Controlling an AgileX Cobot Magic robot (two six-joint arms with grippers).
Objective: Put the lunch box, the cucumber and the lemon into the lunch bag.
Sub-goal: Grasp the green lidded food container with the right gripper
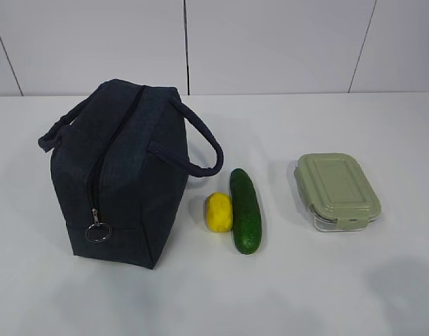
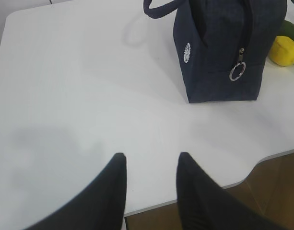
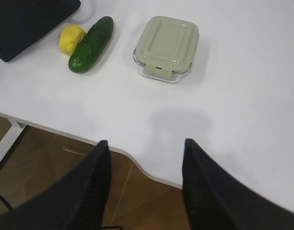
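The dark navy lunch bag (image 1: 120,171) stands at the left of the white table, zipper shut, its ring pull (image 1: 98,232) hanging at the front. The yellow lemon (image 1: 218,211) and the dark green cucumber (image 1: 245,209) lie side by side right of the bag. The lunch box (image 1: 336,190) with a sage-green lid sits further right. My left gripper (image 2: 150,158) is open and empty over the table's front edge, well short of the bag (image 2: 223,48). My right gripper (image 3: 145,144) is open and empty over the front edge, short of the lunch box (image 3: 167,47), the cucumber (image 3: 91,44) and the lemon (image 3: 71,39).
The table's front edge (image 3: 137,165) has a curved cut-out, with brown floor (image 3: 51,163) below. A white panelled wall (image 1: 270,42) stands behind the table. Neither arm shows in the exterior view.
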